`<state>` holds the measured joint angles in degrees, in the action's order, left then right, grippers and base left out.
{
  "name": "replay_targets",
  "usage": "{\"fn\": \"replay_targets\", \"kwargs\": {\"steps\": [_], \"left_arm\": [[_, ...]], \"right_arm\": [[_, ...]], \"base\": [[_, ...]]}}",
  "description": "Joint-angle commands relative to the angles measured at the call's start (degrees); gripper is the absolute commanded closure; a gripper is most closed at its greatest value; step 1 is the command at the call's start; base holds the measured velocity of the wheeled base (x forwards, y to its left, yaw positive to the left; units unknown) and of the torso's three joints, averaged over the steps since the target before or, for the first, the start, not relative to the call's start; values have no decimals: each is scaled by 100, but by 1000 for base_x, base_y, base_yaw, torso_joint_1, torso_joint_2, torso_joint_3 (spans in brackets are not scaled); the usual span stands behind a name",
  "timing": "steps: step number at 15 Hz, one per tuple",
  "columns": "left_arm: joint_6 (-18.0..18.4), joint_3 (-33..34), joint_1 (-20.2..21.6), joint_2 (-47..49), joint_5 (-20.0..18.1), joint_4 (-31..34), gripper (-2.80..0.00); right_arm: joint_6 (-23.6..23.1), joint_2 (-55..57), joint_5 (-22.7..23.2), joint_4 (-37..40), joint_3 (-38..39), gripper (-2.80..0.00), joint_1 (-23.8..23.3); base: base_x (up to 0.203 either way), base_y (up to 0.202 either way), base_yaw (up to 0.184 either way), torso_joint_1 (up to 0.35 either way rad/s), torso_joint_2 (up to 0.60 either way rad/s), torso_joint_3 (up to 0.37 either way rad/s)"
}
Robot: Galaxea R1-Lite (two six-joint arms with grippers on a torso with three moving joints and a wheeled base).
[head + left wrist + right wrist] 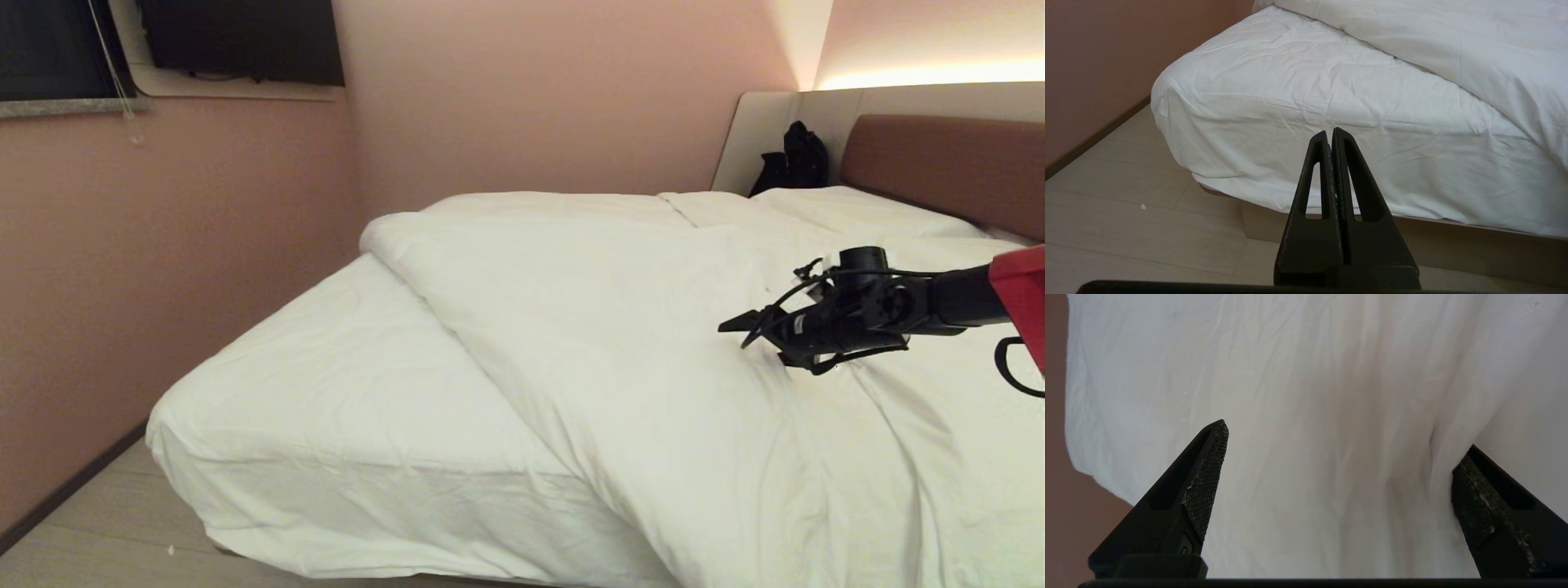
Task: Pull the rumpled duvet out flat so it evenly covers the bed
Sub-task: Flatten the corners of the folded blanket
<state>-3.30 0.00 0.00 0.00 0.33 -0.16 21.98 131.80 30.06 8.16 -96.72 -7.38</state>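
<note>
Right hand [739, 327] spread wide over the duvet [620, 343], black bag [792, 159] beyond.

One low bed with a white-sheeted mattress [326, 408], one puffy white duvet [620, 351], two flat white pillows [857, 211], one reddish-brown padded headboard [947, 163], one black bag [796, 159], two black robot grippers, right [739, 325], left [1331, 132]
</note>
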Motion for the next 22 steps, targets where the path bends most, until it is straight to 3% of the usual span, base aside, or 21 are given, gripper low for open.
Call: {"fn": "replay_targets", "kwargs": {"steps": [1, 6, 7, 22], "left_arm": [[-4, 0, 0, 0, 3, -2, 0], [-4, 0, 0, 0, 3, -2, 0], [-4, 0, 0, 0, 3, -2, 0], [-4, 0, 0, 0, 3, -2, 0]], "right_arm": [[133, 6, 32, 2, -5, -280, 99], [166, 91, 35, 19, 4, -280, 150], [166, 100, 35, 19, 4, 0, 158], [183, 8, 30, 48, 57, 0, 264]], "base": [[0, 0, 0, 0, 0, 0], [0, 0, 0, 0, 0, 0], [0, 0, 0, 0, 0, 0], [0, 0, 0, 0, 0, 0]]}}
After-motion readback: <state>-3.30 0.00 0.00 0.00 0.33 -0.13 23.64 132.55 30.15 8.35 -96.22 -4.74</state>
